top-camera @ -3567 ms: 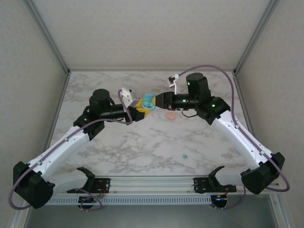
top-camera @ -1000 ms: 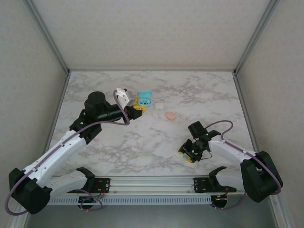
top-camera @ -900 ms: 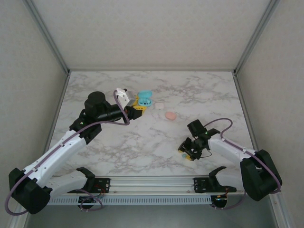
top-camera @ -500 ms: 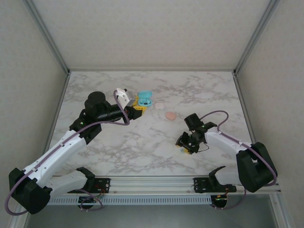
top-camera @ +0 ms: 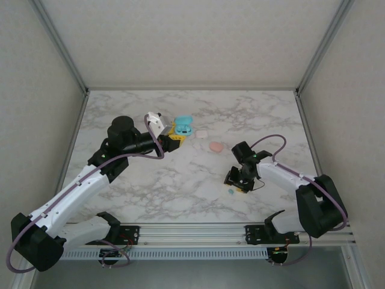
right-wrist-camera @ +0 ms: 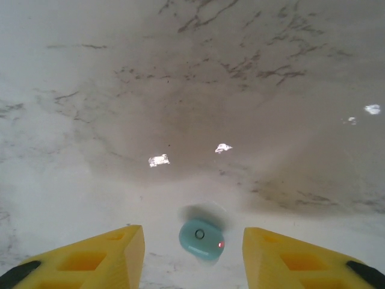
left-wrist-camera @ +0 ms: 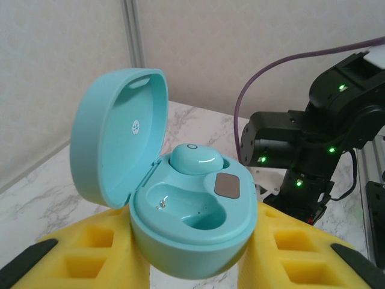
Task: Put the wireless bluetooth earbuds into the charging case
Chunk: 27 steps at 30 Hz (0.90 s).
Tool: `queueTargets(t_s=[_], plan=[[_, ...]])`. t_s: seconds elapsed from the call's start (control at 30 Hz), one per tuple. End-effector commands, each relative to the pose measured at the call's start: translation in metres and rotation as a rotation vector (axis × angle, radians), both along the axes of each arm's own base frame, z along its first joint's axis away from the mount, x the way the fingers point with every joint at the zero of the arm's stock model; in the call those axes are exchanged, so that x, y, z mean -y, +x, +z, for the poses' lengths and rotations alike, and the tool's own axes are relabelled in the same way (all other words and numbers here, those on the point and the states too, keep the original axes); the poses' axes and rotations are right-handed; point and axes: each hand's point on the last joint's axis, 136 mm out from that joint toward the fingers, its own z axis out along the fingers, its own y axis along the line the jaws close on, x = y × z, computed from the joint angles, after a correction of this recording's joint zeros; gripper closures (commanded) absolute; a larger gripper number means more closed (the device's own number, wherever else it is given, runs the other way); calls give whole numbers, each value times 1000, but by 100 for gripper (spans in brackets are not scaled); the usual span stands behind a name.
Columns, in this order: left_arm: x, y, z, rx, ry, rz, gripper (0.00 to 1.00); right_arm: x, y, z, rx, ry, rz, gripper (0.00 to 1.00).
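My left gripper (top-camera: 177, 135) is shut on the open teal charging case (top-camera: 183, 125), holding it above the back of the table. In the left wrist view the case (left-wrist-camera: 180, 235) sits between the yellow fingers (left-wrist-camera: 90, 253) with its lid up. One teal earbud (left-wrist-camera: 195, 160) is seated in it and the slot beside it is bare. A second teal earbud (right-wrist-camera: 201, 239) lies on the marble between the pads of my open right gripper (right-wrist-camera: 194, 253), with a gap on each side. From above, that earbud (top-camera: 230, 191) lies at the right gripper's (top-camera: 235, 186) tip.
A pink case (top-camera: 215, 146) lies on the marble table (top-camera: 150, 180) between the two grippers. A smaller pale piece (top-camera: 201, 134) lies just right of the teal case. The arms' base rail (top-camera: 192, 232) runs along the near edge.
The right arm has come down, its gripper moving toward the near edge to straddle the teal earbud, its jaws slightly wider. The left arm and case have not moved.
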Motion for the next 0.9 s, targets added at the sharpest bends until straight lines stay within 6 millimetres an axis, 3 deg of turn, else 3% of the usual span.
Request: queueTargets(t_s=[0.0, 0.37, 0.87], plan=[[2, -3, 17, 36, -19, -9, 79, -11, -4, -7, -15, 47, 68, 53], [1, -3, 16, 35, -15, -2, 79, -26, -22, -14, -87, 62, 174, 55], [1, -3, 15, 32, -15, -5, 79, -33, -12, 0, -44, 18, 204, 58]])
